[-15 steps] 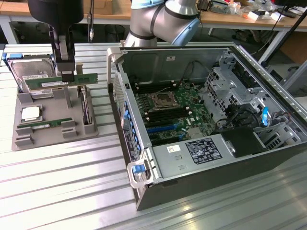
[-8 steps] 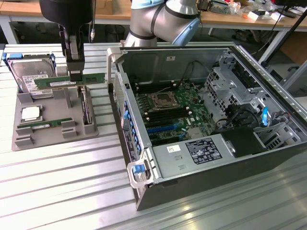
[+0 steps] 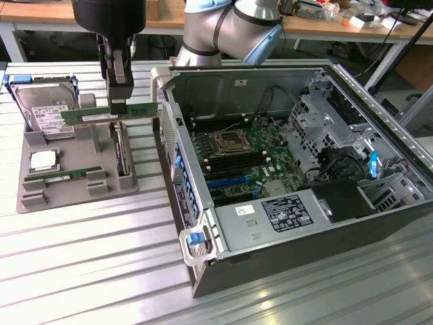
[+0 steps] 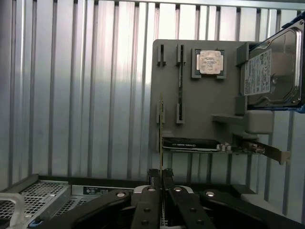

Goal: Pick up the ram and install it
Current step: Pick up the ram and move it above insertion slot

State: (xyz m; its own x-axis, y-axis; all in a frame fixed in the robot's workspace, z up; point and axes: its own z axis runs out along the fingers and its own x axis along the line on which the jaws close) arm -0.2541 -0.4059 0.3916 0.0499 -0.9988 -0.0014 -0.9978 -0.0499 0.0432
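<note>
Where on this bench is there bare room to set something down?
Bare ribbed table at the exterior view's lower left, bordered by the grey tray and open case. Crowded: the tray, with hard drive, CPU, and the gripper holding the ram above.

1. The worktop is a silver metal surface of long, parallel ribbed slats that runs across the whole frame.
2. A flat grey tray sits directly on it, at the exterior view's left, at middle height.
3. An open computer case lies on its side, centre to right, just beside the tray.
</note>
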